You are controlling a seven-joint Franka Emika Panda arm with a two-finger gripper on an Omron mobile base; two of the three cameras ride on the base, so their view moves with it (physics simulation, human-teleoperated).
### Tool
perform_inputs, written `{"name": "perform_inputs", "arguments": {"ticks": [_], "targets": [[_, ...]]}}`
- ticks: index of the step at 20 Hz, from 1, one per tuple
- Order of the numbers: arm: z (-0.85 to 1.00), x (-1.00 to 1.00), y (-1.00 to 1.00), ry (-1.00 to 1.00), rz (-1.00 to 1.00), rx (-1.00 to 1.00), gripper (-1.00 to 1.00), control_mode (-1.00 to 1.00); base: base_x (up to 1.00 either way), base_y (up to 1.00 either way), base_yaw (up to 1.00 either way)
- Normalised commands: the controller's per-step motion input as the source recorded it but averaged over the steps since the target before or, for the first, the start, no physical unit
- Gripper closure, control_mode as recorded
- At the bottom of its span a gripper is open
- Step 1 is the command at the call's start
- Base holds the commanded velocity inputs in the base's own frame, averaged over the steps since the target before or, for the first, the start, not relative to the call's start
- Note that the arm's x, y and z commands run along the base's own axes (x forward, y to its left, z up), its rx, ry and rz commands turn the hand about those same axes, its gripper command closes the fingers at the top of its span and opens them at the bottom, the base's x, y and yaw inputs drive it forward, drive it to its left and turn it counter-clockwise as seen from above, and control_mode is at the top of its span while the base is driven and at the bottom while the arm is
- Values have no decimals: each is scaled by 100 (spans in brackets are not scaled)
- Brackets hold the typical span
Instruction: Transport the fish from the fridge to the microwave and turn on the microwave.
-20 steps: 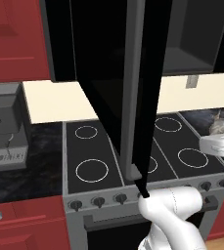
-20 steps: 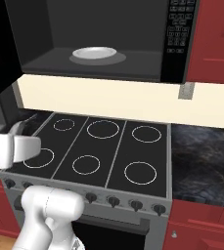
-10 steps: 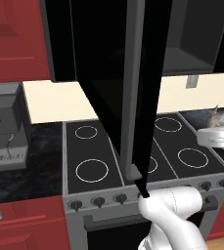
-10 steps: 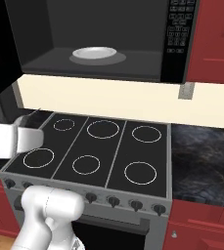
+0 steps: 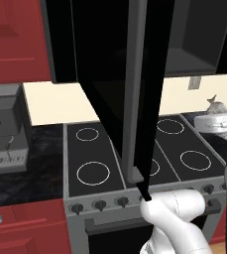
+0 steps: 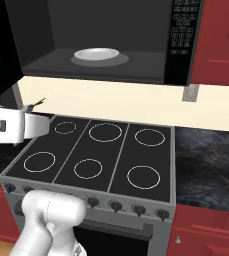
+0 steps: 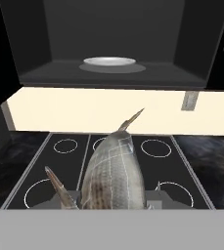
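The fish (image 7: 114, 171), pale grey-tan and mottled, lies lengthwise in my gripper (image 7: 113, 199), which is shut on it, tail fin pointing ahead. The microwave (image 6: 106, 40) hangs above the stove, its cavity holding a white plate (image 6: 96, 53) and its button panel (image 6: 181, 35) at the right. Its black door (image 5: 130, 89) is swung wide open toward me. My gripper (image 5: 215, 123) hovers over the stove's edge, below the cavity's floor, with the fish (image 5: 218, 106) sticking up from it. In the right base view the fish's tail (image 6: 36, 103) shows past my white hand. The fridge is out of view.
A grey stove (image 6: 93, 155) with several ring burners and a row of front knobs sits under the microwave. Dark stone counter (image 6: 211, 165) flanks it. A grey appliance (image 5: 1, 129) stands on the left counter. Red cabinets (image 5: 16, 39) surround, and an outlet (image 6: 188, 93) is on the cream wall.
My hand has risen with the fish, coming up from just above the burners toward the level of the microwave opening. The microwave door and plate have not moved.
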Motion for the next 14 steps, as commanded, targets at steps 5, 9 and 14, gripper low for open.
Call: {"name": "perform_inputs", "arguments": {"ticks": [5, 9, 14], "targets": [[36, 15, 0, 0, 0, 0, 100, -100, 0, 0, 0], [25, 28, 0, -3, 0, 0, 100, -100, 0, 0, 0], [15, 40, 0, -7, 0, 0, 100, -100, 0, 0, 0]]}}
